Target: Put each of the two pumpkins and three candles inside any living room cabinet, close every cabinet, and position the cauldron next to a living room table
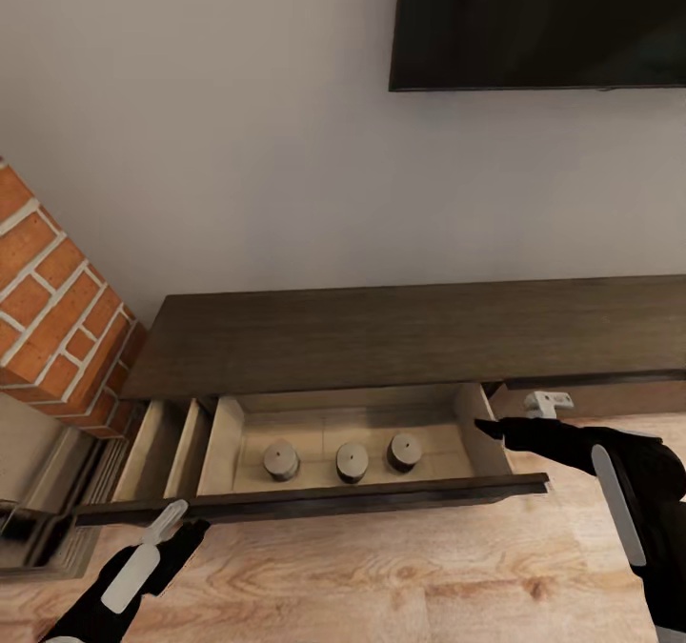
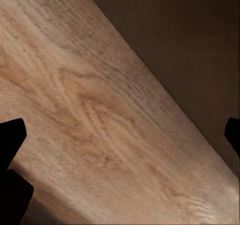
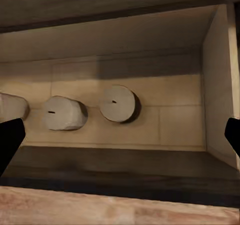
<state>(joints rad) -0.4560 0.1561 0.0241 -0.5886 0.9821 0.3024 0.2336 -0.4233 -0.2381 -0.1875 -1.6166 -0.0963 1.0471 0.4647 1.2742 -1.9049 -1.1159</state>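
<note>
The long dark-brown cabinet [image 1: 381,338] stands against the wall with one drawer pulled out. Three grey candles [image 1: 281,459] [image 1: 352,462] [image 1: 405,452] stand in a row on its pale floor, and the right wrist view shows candles [image 3: 117,103] [image 3: 62,113] from close up. My right gripper [image 1: 495,429] [image 3: 120,135] is open over the right part of the drawer. By the left end of the dark drawer front [image 1: 314,502], my left gripper [image 1: 181,526] [image 2: 120,135] is open over the wooden floor. The pumpkins, the cauldron and the table are out of view.
A brick fireplace [image 1: 57,310] juts out at the left, close to the cabinet's end. A black TV [image 1: 538,19] hangs on the wall above. Light wooden floor [image 1: 381,576] runs in front of the drawer. A narrow pale compartment [image 1: 171,448] lies left of the candles.
</note>
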